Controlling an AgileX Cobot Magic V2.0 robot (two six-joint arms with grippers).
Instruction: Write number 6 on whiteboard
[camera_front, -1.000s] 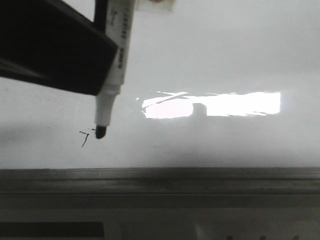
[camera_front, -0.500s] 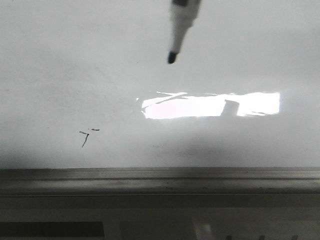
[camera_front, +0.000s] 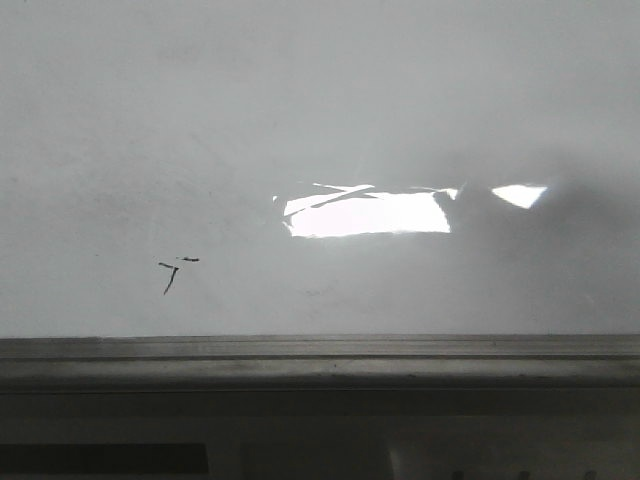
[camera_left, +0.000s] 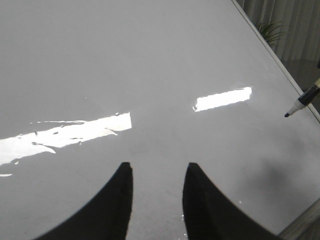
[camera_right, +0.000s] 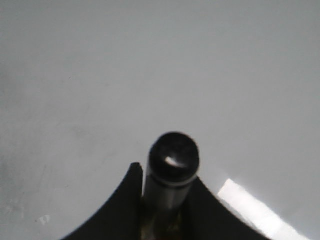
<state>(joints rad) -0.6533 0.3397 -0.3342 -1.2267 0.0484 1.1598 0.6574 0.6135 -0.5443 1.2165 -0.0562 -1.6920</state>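
Observation:
The whiteboard fills the front view, glossy white with a bright glare. No number 6 is in view; only a tiny black scribble marks the board near its lower left. My right gripper is shut on a marker, whose dark round end points at the camera above the whiteboard. The marker's tip also shows in the left wrist view, hovering by the board's edge. My left gripper is open over the whiteboard, holding nothing. Neither gripper shows in the front view.
A grey metal ledge runs along the board's near edge. A shadow covers part of the glare at the right. Beyond the board's far edge stand a plant and curtains.
The marker lifted off the board beside the scribble and moved up and right, out of the front view. A shadow now lies over the right part of the glare.

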